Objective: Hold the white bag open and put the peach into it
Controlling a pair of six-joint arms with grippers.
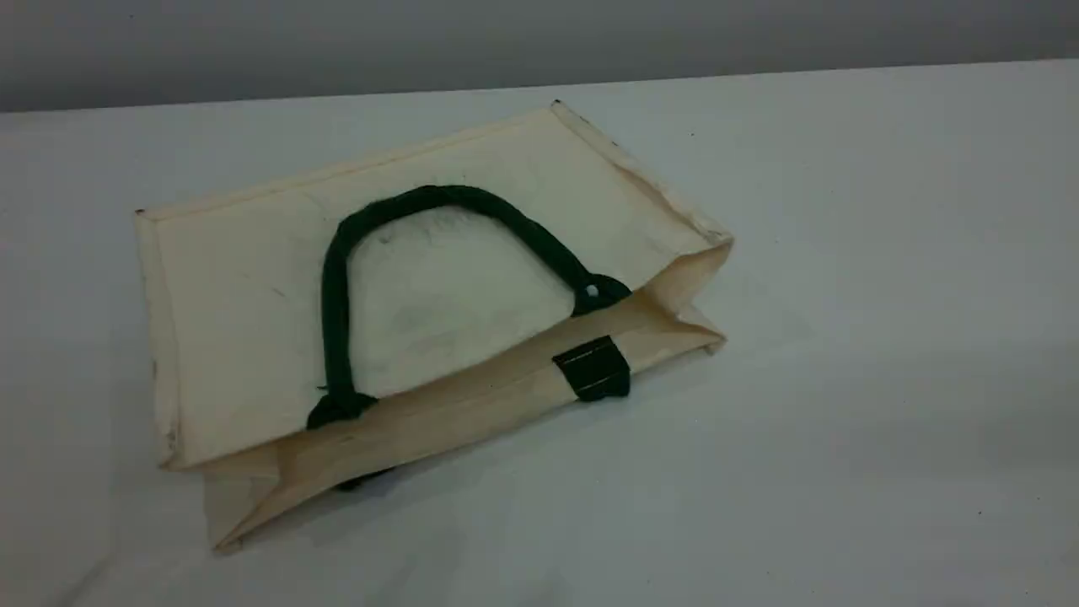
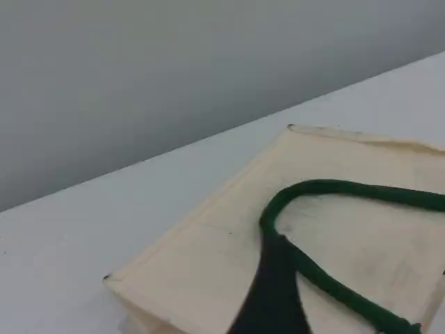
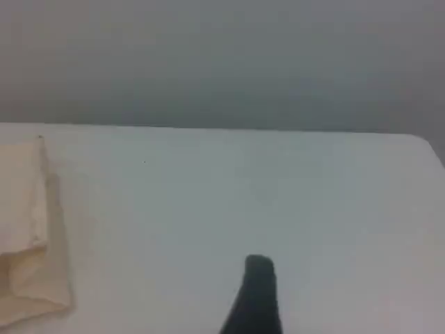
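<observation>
**BOTH PINCERS RELEASED, WHITE BAG LYING FLAT**

My left pincer (image 2: 271, 299) is spread wide w/ nothing in it. Only one dark fingertip shows, at the bottom of the left wrist view. It sits in front of the top panel of the white bag (image 1: 253, 320), just beside the bend of the rope handle (image 1: 421, 201). Can't tell if the tip touches the fabric or hangs above it.

My right pincer (image 3: 256, 296) is released too, gripping nothing. Again one dark tip in view, over bare table (image 1: 843, 354). It's well apart from the bag, whose folded side shows at the left edge of the right wrist view.

Scene view: the bag lies flat on the white table, left of centre, turned at a slant. Its mouth faces the near edge of the view, barely parted, top panel resting low over the bottom one. The dk green rope handle lies folded back on the top panel in an arch, both ends at the mouth hem. A small pale eyelet (image 1: 592, 292) shows at its right end. A green tab (image 1: 594, 369) sits on the lower hem, just below that end. The side gussets (image 1: 687, 282) are creased inward at the right and near-left corners. A bit of a second dark handle (image 1: 362, 480) peeks out from under the bag near its left front. Grey wall (image 1: 506, 42) stands behind the table.
</observation>
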